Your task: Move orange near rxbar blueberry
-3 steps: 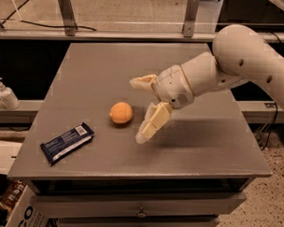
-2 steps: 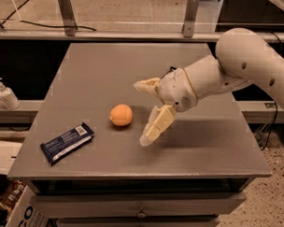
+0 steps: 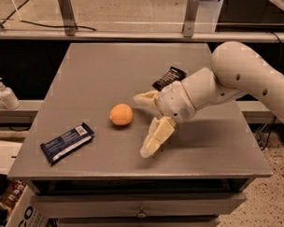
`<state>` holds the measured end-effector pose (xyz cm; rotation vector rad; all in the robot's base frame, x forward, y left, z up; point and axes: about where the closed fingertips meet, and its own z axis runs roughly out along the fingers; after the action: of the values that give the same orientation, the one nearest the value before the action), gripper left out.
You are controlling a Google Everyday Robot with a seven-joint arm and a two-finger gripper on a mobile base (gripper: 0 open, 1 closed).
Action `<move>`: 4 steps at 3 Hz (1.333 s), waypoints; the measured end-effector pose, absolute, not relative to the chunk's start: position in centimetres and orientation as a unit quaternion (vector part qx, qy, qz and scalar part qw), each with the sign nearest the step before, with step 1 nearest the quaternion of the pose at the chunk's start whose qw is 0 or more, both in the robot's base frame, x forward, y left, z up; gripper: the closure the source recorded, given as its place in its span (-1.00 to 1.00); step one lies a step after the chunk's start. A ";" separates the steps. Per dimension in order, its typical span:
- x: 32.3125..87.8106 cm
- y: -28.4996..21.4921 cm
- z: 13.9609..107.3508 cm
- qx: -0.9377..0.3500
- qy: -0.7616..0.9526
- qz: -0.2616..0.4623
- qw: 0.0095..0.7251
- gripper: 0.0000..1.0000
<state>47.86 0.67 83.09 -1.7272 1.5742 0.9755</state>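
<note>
Since the earlier frames the gripper (image 3: 140, 125) has come down and forward toward the front of the worktop (image 3: 101, 62), and a black-wrapped bar (image 3: 169, 78) that the arm (image 3: 246, 77) had hidden now shows behind the wrist. The orange (image 3: 121, 114) and the rxbar blueberry (image 3: 66, 143) lie where they did.

The gripper is released, its two pale fingers (image 3: 156, 138) spread wide with nothing between them. One finger points toward the orange and the other slants down to the worktop's front. The orange sits on the worktop just outside this open mouth, on the view's left side, close beside the tip of the upper finger; whether they touch cannot be told.

Farther to the view's left and nearer the front edge, the rxbar blueberry lies flat and slanted, well apart from the orange. A pump bottle (image 3: 5, 95) stands on a lower ledge off the worktop's left side.
</note>
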 end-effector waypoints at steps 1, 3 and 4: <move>46.7 1.8 82.1 -0.654 0.587 0.383 0.285 -1.00; 44.6 5.7 81.9 -0.669 0.556 0.414 0.267 -1.00; 44.1 6.6 82.0 -0.673 0.548 0.422 0.263 -1.00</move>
<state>44.07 6.59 82.03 -1.8190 1.4819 1.1399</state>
